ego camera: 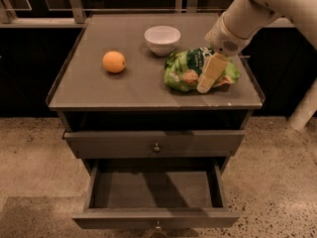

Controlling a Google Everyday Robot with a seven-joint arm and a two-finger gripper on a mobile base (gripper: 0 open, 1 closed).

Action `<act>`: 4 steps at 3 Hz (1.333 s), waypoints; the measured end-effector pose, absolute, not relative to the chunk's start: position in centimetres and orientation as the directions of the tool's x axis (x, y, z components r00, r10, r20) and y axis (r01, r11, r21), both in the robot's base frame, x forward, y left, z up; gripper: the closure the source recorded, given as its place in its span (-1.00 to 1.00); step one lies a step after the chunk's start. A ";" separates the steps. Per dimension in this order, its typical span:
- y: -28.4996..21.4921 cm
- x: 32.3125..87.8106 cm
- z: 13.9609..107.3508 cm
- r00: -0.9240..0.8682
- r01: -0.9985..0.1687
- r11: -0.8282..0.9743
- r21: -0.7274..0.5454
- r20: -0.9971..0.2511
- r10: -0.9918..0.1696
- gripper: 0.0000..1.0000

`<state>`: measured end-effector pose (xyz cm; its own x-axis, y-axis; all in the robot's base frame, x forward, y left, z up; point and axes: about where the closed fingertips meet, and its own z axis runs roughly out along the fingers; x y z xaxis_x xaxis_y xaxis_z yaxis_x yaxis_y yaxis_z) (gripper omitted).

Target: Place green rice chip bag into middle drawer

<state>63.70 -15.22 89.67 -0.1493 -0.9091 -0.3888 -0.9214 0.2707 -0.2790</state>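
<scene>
The green rice chip bag point(184, 72) lies flat on the right side of the cabinet top point(99, 90). My gripper point(210, 75) reaches in from the upper right and hangs over the right half of the bag, covering part of it. The middle drawer point(153, 191) is pulled out at the bottom of the view, and its grey inside shows nothing in it. Its small knob point(157, 226) sits at the front edge.
A white bowl point(162, 38) stands at the back of the top, just left of the bag. An orange fruit point(114, 62) lies on the left side. The knobbed drawer front above point(156, 146) is closed. Speckled floor surrounds the cabinet.
</scene>
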 end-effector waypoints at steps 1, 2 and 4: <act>-12.8 67.1 86.9 -0.139 -0.936 0.247 -0.251 -0.383 -0.913 -1.00; -12.4 67.5 86.5 -0.136 -0.938 0.243 -0.247 -0.385 -0.913 -0.60; -12.4 67.5 86.5 -0.136 -0.938 0.243 -0.247 -0.385 -0.913 0.29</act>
